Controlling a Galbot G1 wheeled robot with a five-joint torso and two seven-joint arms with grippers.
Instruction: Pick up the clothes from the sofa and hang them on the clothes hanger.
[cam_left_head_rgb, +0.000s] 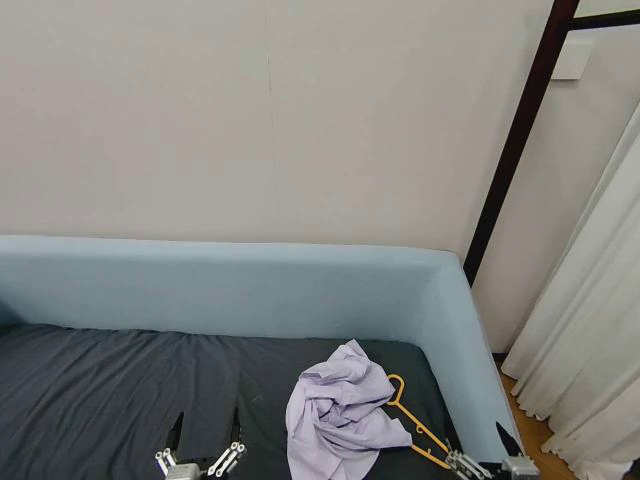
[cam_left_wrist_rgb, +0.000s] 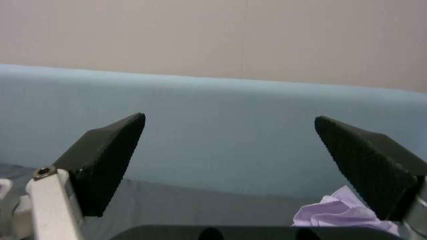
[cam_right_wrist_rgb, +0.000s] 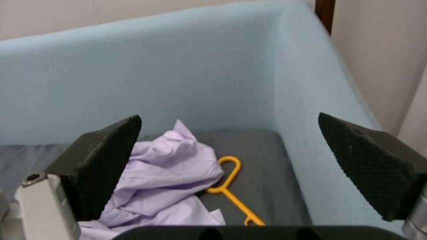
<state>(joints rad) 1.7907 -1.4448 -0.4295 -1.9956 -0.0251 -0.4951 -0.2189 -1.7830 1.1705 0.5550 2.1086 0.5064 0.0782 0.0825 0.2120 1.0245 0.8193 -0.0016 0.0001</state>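
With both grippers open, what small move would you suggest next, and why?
Probably ease the left gripper toward the lilac shirt: it lies crumpled and untouched on the seat, covering part of the orange hanger, beside which the right gripper hovers.

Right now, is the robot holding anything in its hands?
Nothing. The left gripper and right gripper have open jaws; the crumpled lilac shirt lies loose on the sofa's dark seat.
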